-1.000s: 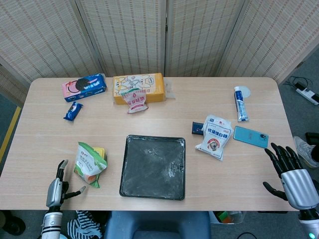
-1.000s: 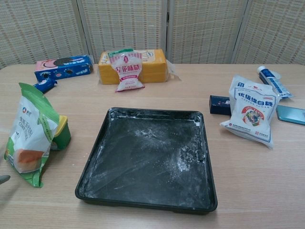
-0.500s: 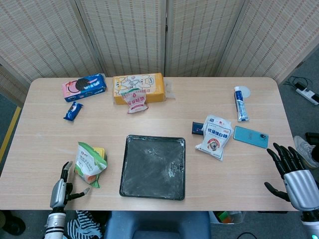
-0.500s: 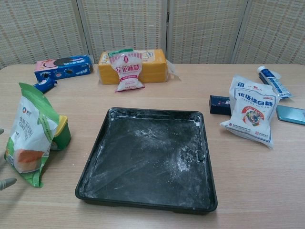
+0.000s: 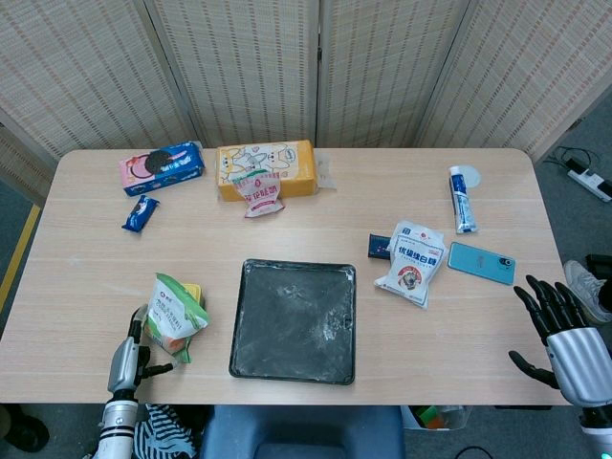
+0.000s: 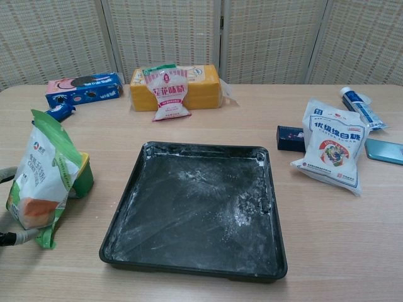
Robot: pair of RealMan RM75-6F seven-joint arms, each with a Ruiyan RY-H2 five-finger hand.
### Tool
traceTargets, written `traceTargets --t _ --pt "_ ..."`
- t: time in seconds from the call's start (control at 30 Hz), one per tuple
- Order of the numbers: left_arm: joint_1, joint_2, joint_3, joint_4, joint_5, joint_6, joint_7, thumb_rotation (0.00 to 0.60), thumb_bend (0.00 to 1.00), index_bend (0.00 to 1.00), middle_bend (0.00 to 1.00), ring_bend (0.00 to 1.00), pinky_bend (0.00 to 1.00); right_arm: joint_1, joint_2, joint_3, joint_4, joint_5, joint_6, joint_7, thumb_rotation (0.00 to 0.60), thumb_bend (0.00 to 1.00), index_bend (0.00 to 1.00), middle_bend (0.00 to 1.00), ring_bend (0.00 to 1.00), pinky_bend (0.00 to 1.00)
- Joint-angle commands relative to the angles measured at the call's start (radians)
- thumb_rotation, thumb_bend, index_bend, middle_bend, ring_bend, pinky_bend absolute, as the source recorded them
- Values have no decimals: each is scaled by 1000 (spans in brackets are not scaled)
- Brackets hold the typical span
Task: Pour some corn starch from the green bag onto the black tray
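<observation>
Moving in from the near left edge over the past second, the left hand point(image 5: 127, 361) now sits against the green bag point(image 5: 174, 317), fingers apart on either side of its lower end; whether they actually grip it cannot be told. From the chest camera, fingertips point(image 6: 19, 236) show at the bag's point(image 6: 43, 176) near bottom corner and another finger at its left side. That bag stands just left of the black tray point(image 5: 294, 321), which lies at the near middle of the bench point(image 5: 86, 258), dusted with white powder. At the near right edge the right hand point(image 5: 562, 337) has barely shifted, fingers spread and holding nothing, well apart from the white packet point(image 5: 412, 261) and the blue phone point(image 5: 481, 263). At the far side lie a yellow box point(image 5: 265, 168) and a cookie box point(image 5: 162, 167).
</observation>
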State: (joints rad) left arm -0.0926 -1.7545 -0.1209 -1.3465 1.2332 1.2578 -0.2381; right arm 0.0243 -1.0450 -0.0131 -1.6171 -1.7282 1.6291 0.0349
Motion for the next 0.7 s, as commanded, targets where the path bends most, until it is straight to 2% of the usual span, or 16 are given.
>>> traceTargets --t 0.03,0.23,0.7 --pt "0 15 8 -37 -5 -11 14 600 131 0 0 942 1000 0 -1 0 0 -1 0 -3 600 209 0 0 0 0" --pt "-6 18 4 -52 -23 -18 55 600 131 0 0 942 1000 -1 0 -3 -1 -5 0 -4 600 209 0 0 0 0" --pt "-32 -35 -19 67 -23 -25 55 600 134 0 1 944 1000 -5 1 -2 0 -6 7 0 600 210 0 0 0 0"
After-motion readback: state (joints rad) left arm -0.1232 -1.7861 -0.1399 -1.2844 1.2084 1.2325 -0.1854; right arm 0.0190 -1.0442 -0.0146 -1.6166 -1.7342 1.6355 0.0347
